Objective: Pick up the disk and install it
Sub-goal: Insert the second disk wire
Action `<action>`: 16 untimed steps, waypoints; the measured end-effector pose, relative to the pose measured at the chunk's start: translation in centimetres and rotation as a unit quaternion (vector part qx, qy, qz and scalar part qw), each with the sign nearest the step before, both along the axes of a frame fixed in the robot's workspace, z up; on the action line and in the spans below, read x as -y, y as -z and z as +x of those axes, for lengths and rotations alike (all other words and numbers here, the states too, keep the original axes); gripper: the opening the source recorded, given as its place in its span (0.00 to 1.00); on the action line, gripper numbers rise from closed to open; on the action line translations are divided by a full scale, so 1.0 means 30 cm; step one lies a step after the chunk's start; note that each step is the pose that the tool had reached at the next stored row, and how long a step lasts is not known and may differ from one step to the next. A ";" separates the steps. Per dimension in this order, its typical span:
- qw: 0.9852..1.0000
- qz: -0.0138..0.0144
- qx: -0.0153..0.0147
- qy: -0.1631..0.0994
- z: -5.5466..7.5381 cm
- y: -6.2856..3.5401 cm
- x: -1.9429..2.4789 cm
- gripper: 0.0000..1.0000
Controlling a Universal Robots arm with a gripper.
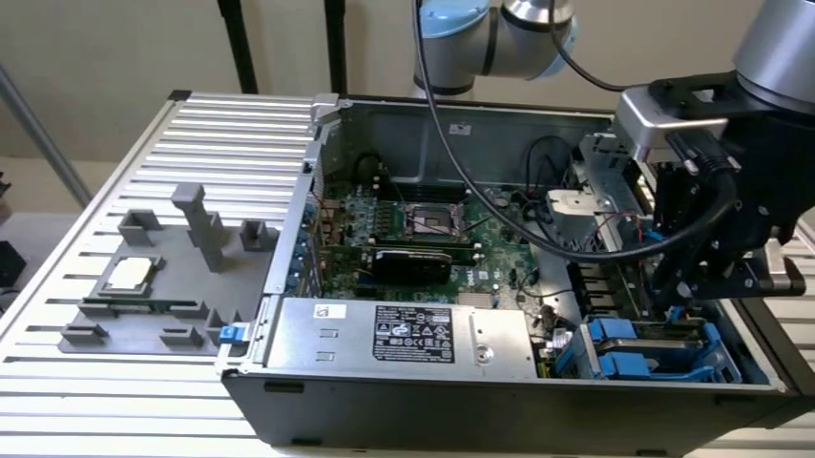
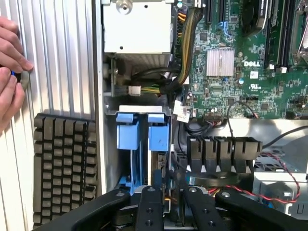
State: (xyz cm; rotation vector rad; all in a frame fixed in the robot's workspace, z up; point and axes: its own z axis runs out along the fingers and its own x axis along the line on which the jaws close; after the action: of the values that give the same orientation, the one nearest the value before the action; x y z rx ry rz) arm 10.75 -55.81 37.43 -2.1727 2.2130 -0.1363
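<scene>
Your black claw (image 1: pixel 694 296) hangs inside the open grey computer case (image 1: pixel 510 382), at the drive bay in the case's front corner on the exterior view's right. The bright blue plastic carrier frame of the disk (image 2: pixel 144 134) sits upright in that bay, directly ahead of the claw's fingers (image 2: pixel 149 207) in the wrist view. You cannot tell from here whether the claw is gripping the disk or merely standing close above it. Treat the disk as stiff, fairly dense and shock-sensitive; the blue frame's side rails look the safest hold. A person's hands hold a small object above the ribbed metal worktop (image 2: pixel 62 57).
</scene>
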 end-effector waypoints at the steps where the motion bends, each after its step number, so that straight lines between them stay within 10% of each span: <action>1: 1.000 0.000 0.000 0.000 -0.006 0.000 -0.005 0.25; 16: 1.000 -0.004 0.005 0.000 -0.011 0.026 -0.021 0.25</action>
State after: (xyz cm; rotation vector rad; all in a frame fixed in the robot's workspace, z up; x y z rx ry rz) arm 10.43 -55.18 36.66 -2.1709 2.2108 -0.1556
